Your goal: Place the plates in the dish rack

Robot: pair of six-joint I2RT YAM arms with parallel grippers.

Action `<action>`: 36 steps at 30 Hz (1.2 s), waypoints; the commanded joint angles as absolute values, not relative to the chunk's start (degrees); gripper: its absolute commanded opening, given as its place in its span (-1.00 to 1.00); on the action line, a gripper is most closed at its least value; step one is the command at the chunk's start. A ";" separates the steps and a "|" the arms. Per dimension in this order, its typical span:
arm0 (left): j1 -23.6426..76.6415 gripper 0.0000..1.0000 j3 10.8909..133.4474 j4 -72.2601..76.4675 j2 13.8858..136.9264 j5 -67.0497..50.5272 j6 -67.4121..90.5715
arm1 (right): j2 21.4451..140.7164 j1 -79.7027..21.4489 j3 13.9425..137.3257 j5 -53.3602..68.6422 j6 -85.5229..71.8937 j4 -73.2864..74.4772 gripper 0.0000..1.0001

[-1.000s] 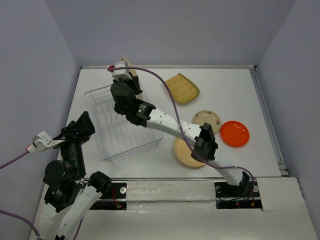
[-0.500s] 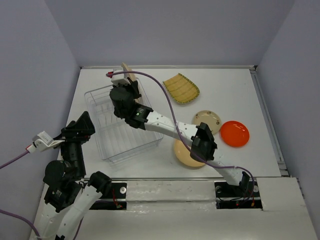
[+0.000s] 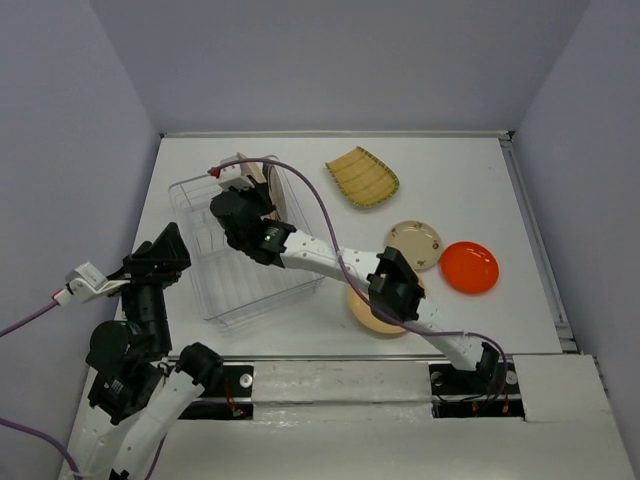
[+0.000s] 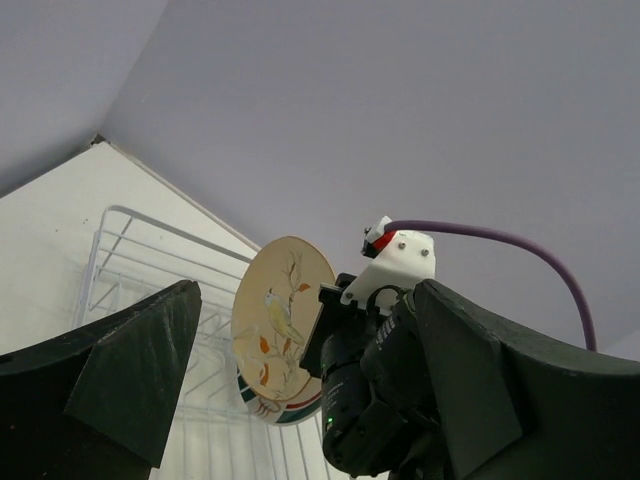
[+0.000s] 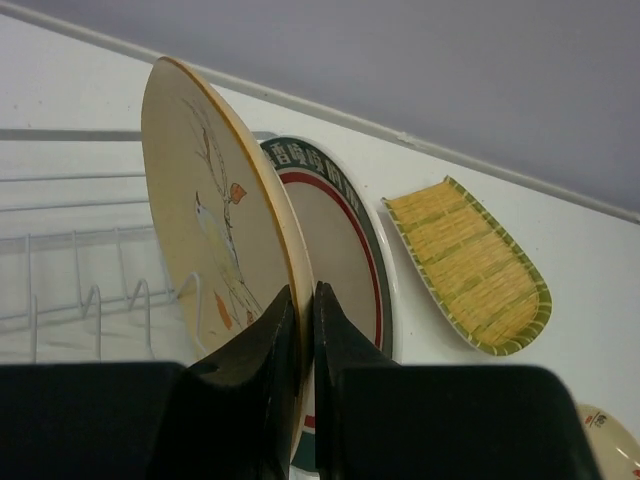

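Nearer swung the right gripper (image 5: 300, 300), clamped on a bird plate (image 5: 200, 220) at the dish rack's (image 3: 215, 280) 12 o'clock end, perhaps not yet seated. Four plates (image 3: 364, 176) lay outside toward 3 o'clock, and the left gripper (image 3: 165, 255) gaped idle.

R arm (image 3: 330, 262) stretched fwd-left, R gripper (image 5: 303, 305) pinched tight; L arm (image 3: 130, 350) folded by base, L gripper (image 3: 160, 255) spread wide.

White table (image 3: 470, 180), plain lavender-grey walls (image 3: 350, 60) on three sides; pale board (image 3: 340, 385) along near edge
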State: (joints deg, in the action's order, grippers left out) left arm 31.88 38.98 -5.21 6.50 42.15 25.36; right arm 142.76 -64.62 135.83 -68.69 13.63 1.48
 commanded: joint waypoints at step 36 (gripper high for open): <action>32.08 0.98 38.50 -2.02 9.67 40.96 24.08 | 101.77 -48.43 82.35 -0.44 -16.35 22.76 0.15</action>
